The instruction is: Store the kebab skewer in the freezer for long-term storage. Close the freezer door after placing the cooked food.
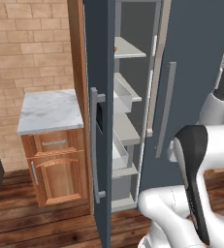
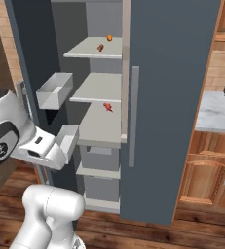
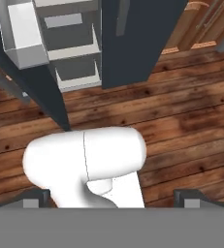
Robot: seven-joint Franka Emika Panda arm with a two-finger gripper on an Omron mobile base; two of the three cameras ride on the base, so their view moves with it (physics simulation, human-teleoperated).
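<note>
Closing the door (image 1: 100, 121) looks like the step in hand, a judgement from how things lie: the skewer (image 2: 107, 107) already rests on a middle shelf (image 2: 102, 127) inside the freezer (image 2: 172, 97), near the shelf's right side, and nothing is held. The end effector (image 3: 111, 199) hangs low with its fingers spread wide and empty, looking down at the wooden floor (image 3: 181, 126) in front of the freezer.

To do this well, the arm should rise and come round to the door's outer face, near the handle (image 1: 96, 145), and push from the free edge, not the hinge side, so the panel swings smoothly. The white bins (image 2: 54, 90) on its inner side must clear the shelves, and the arm should keep out of the closing gap.

The skewer lies flat, its long axis running diagonally across the shelf; which end is the tip is too small to tell. Two other small foods sit on the shelf above, a brown one (image 2: 100, 47) and an orange ball (image 2: 109, 37).
</note>
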